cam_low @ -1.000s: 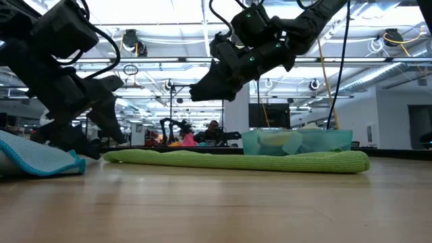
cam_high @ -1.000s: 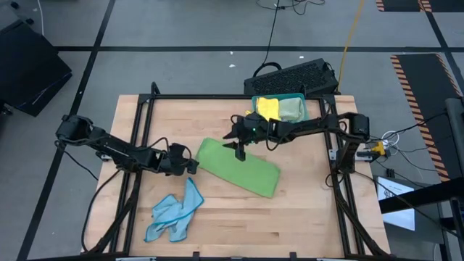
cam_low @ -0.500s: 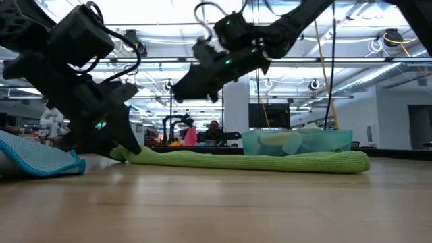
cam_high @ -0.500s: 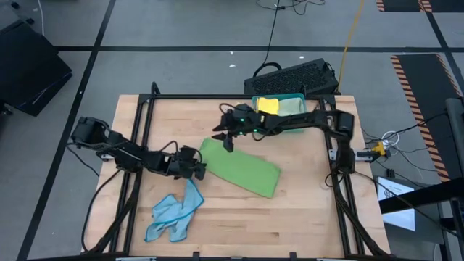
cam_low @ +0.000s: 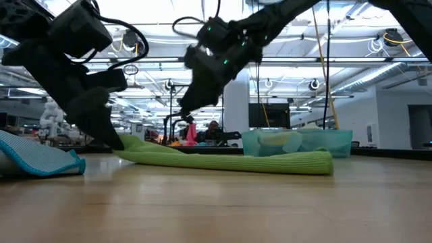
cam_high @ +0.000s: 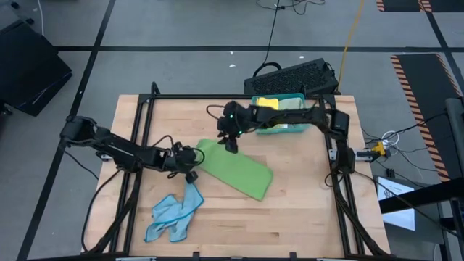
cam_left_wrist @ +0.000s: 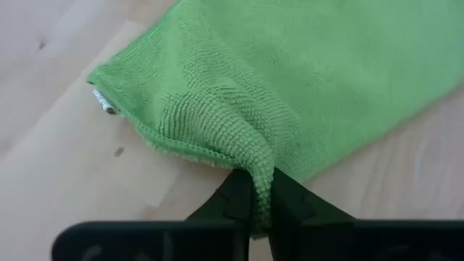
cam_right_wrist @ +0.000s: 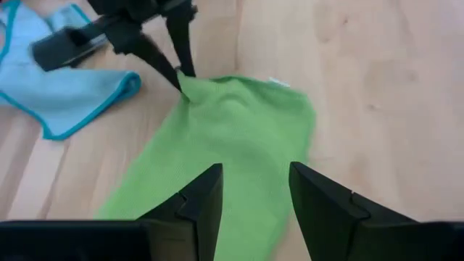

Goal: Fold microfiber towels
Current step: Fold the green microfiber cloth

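Observation:
A bright green microfiber towel (cam_high: 238, 171) lies folded on the wooden table, slanting from the middle toward the near right. My left gripper (cam_high: 191, 165) stands at its left end, shut on the edge; the right wrist view shows it (cam_right_wrist: 181, 81) at the towel's (cam_right_wrist: 232, 138) corner. My right gripper (cam_high: 230, 143) hovers open above the towel's far left part, touching nothing (cam_right_wrist: 254, 206). A light blue towel (cam_high: 174, 214) lies crumpled near the front left. Yellow and pale green towels sit in the teal tray (cam_high: 290, 129). My left gripper pinches the green towel's edge (cam_left_wrist: 250, 168) near its left corner between its two fingers (cam_left_wrist: 233, 206). The fingers slant down from the table's left side. The pinched edge stands up in a small ridge, while the towel's remaining part lies on the table (cam_low: 236, 160).
A black keyboard (cam_high: 293, 76) lies beyond the table's far edge behind the tray. Black frame rails (cam_high: 141, 130) run along the table's left and right sides. Bare wood shows at the near right (cam_high: 290, 217).
My left gripper has gone toward the green towel, rolled, and shut on its left edge. My right gripper has gone toward the table's left, staying open above the towel. The towel's left end has lifted slightly, and its right end has drawn in toward the left.

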`<control>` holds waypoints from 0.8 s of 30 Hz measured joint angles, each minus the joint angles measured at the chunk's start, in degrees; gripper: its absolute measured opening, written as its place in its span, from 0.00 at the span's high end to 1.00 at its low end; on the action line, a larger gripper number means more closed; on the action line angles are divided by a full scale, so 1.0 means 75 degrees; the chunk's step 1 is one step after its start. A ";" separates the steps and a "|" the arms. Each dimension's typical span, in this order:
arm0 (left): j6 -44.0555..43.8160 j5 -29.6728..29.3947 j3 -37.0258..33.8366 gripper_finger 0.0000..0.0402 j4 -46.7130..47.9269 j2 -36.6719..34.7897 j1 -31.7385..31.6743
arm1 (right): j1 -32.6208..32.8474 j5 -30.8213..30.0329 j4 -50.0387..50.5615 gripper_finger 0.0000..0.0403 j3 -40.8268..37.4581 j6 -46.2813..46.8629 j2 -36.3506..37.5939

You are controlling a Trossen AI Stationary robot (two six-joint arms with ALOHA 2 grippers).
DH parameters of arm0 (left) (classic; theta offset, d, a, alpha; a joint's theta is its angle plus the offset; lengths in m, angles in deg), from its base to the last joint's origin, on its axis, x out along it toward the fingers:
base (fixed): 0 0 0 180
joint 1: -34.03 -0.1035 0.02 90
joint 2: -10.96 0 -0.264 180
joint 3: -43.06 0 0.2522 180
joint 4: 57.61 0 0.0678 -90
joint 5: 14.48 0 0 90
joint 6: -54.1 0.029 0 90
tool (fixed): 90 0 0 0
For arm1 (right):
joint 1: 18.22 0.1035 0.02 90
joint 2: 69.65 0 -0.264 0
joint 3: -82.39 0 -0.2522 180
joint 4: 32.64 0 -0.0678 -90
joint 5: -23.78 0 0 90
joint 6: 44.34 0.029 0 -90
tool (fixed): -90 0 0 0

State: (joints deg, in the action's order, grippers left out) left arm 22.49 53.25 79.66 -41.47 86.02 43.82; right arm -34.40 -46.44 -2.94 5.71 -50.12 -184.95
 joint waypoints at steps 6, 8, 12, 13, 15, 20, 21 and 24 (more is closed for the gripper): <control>0.1075 0.0055 0.0000 0.98 0.0621 -0.0284 -0.0405 | -0.0475 -0.0185 0.0116 0.62 0.0861 -0.0060 -0.0275; 0.1540 0.0104 -0.0007 0.97 0.0803 -0.0337 -0.0577 | -0.0509 -0.0248 0.0146 0.61 0.1047 0.0095 -0.0494; 0.2354 0.0360 0.0000 0.94 0.0998 -0.0330 -0.0703 | -0.0445 -0.0212 -0.0510 0.58 0.1166 0.0745 -0.0835; 0.2490 0.0422 0.0000 0.94 0.0991 -0.0328 -0.0703 | -0.0392 -0.0206 -0.0713 0.56 0.1168 0.0962 -0.0934; 0.2655 0.0458 0.0000 0.93 0.1024 -0.0331 -0.0697 | -0.0264 -0.0226 -0.0963 0.53 0.1169 0.1319 -0.1113; 0.2915 0.0458 0.0000 0.93 0.1177 -0.0331 -0.0703 | 0.0071 -0.0437 -0.1327 0.48 0.1166 0.2041 -0.1416; 0.3006 0.0455 0.0000 0.93 0.1216 -0.0331 -0.0703 | 0.0110 -0.0583 -0.1420 0.47 0.1166 0.2112 -0.1467; 0.3413 0.0455 0.0000 0.93 0.1229 -0.0331 -0.0703 | 0.0121 -0.0855 -0.1398 0.48 0.1163 0.2277 -0.1505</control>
State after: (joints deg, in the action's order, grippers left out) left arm 48.08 56.66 79.66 -32.26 83.54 38.55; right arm -33.49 -52.85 -13.42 14.43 -33.05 -196.24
